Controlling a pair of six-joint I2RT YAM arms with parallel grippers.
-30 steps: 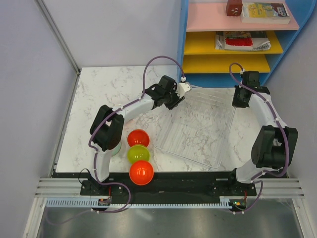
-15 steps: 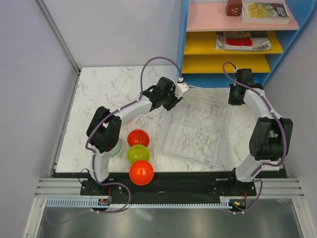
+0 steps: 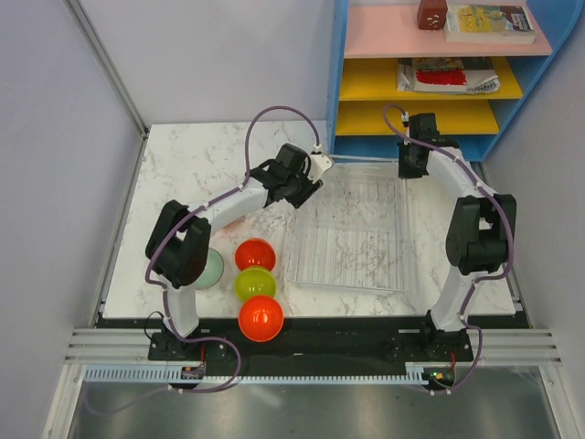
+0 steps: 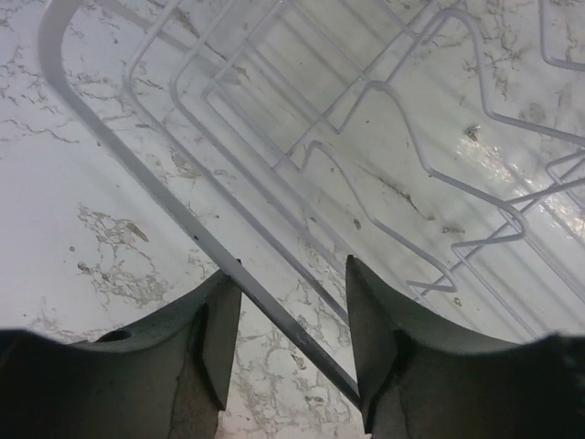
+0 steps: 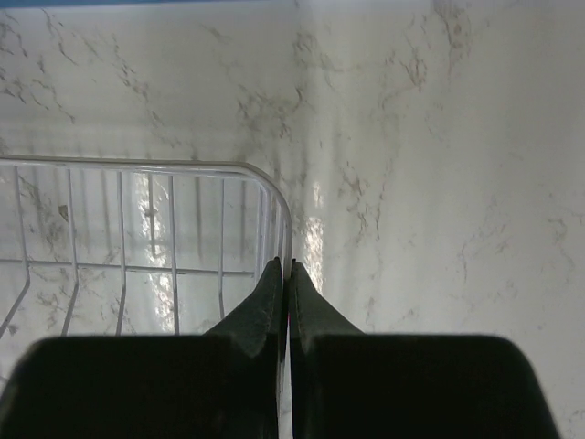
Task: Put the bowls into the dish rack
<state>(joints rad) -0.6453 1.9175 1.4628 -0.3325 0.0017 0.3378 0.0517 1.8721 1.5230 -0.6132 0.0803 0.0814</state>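
Hard to see: the pale green bowl point(image 3: 212, 268) is half hidden behind the left arm point(image 3: 228, 201).
Dish rack point(image 3: 352, 233): flat on the table point(image 3: 183, 174), just right of the bowls point(image 3: 255, 284).
Left gripper point(image 4: 288, 274): fingers apart, the rack's rim wire between them.
Right gripper point(image 5: 285, 270): pinched tight on the rack's corner wire.

The left arm point(image 3: 178, 251) hides part of the pale green bowl point(image 3: 213, 268), and both wrist views crop the dish rack point(image 4: 195, 236).
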